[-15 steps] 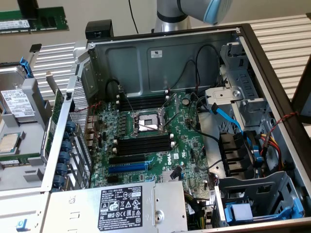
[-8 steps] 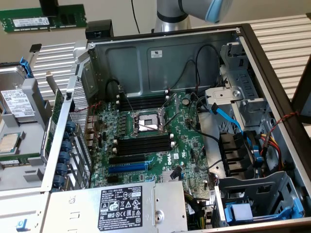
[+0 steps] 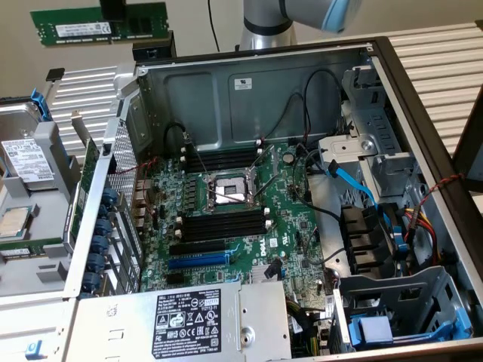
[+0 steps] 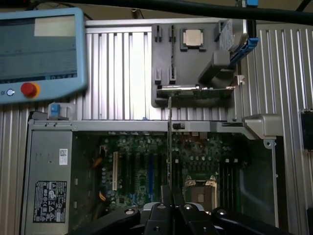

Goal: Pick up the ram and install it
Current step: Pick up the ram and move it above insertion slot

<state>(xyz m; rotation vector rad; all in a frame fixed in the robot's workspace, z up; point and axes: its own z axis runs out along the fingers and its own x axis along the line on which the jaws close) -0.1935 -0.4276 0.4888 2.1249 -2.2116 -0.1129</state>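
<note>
The black claw [image 4: 170, 195] sits closest to the wrist camera, its fingers clamped on one long edge of the ram [image 4: 169, 147], a long narrow green circuit-board stick with black chips and a white label, seen here edge-on as a thin line. In the exterior view the ram [image 3: 90, 25] hangs level and high in the air, up by the wall of the open grey metal computer case [image 3: 302, 75] on that view's left, well apart from the green motherboard [image 3: 290, 226]. Its long axis runs across the view, roughly in line with the long black memory slots with white end clips [image 3: 225, 225] that flank the square silver processor socket [image 3: 229, 190]. The slots therefore lie below the claw and toward the exterior view's right. The stick looks close to their direction, and in the wrist view its edge runs parallel to them. The case rests on a ribbed pale metal surface [image 3: 445, 53].
</note>
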